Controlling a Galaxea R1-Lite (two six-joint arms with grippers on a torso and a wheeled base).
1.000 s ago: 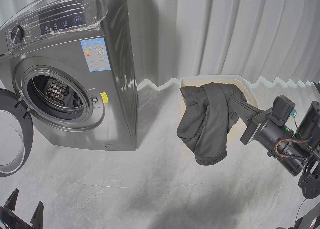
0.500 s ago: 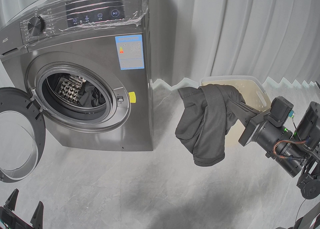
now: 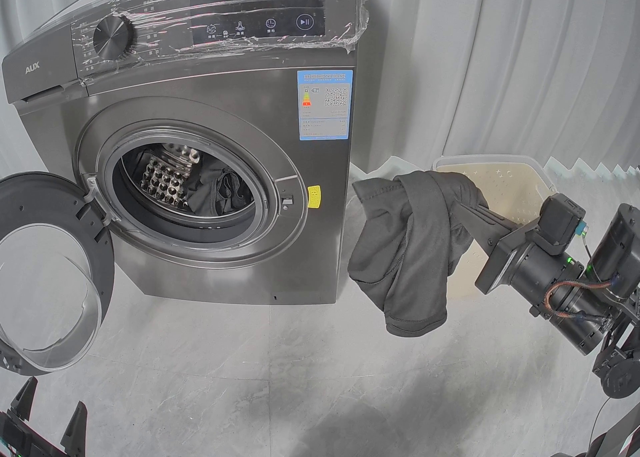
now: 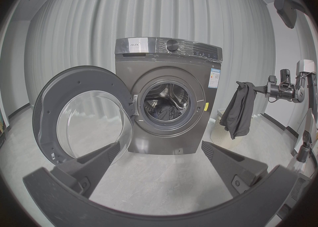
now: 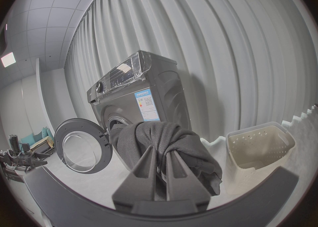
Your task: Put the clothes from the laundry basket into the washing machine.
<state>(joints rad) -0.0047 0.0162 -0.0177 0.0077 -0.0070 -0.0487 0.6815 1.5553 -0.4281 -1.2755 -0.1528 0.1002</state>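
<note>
Two spread fingers of the left gripper sit low, holding nothing. Farther out, the right arm stretches level, its right gripper pinched on a dark garment hanging lengthwise below it. Behind it stands the basket; leftward, the washing machine.

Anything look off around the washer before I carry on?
Only the clear plastic film crinkled over the control panel of the washing machine. The door stands open and the dark garment hangs from the right tool.
</note>
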